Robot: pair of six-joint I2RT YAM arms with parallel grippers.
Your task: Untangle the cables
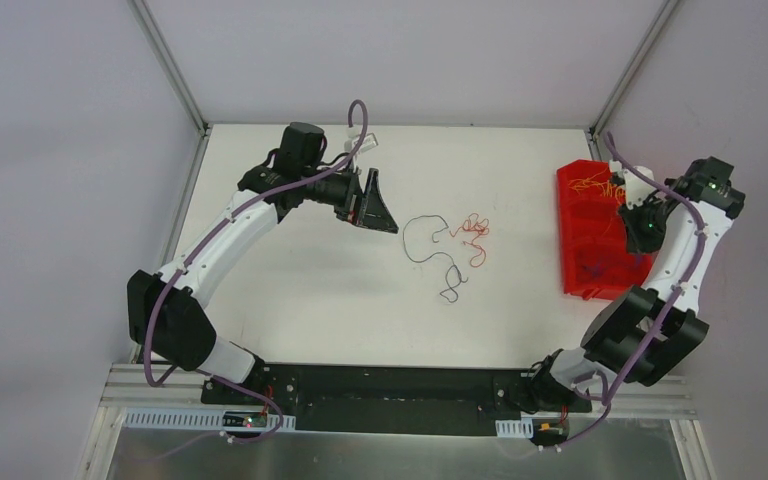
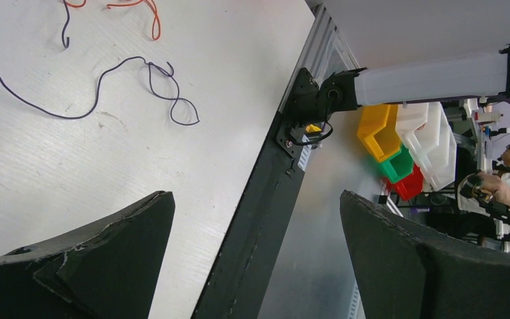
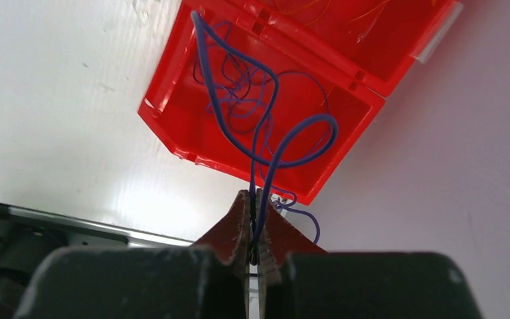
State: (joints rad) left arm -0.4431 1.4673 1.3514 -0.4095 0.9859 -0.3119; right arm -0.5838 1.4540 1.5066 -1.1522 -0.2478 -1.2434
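Observation:
A thin black cable (image 1: 430, 245) and a red cable (image 1: 472, 235) lie loosely tangled mid-table; the left wrist view shows them as a dark cable (image 2: 106, 86) and a red cable (image 2: 149, 16). My left gripper (image 1: 375, 205) hovers to their left, open and empty (image 2: 256, 194). My right gripper (image 1: 643, 232) hangs over the red bin (image 1: 566, 230), shut (image 3: 255, 196) on a blue-purple cable (image 3: 265, 119) that loops up out of the bin (image 3: 172, 136). More blue-purple cables (image 3: 236, 93) lie in that compartment. Orange-yellow cables (image 1: 595, 183) fill the far compartment.
The black rail (image 2: 265, 199) marks the table's near edge. Beyond it, off the table, stand yellow (image 2: 378, 129), green and white bins. Metal frame posts (image 1: 175, 70) rise at the back corners, and the red bin sits against the right wall.

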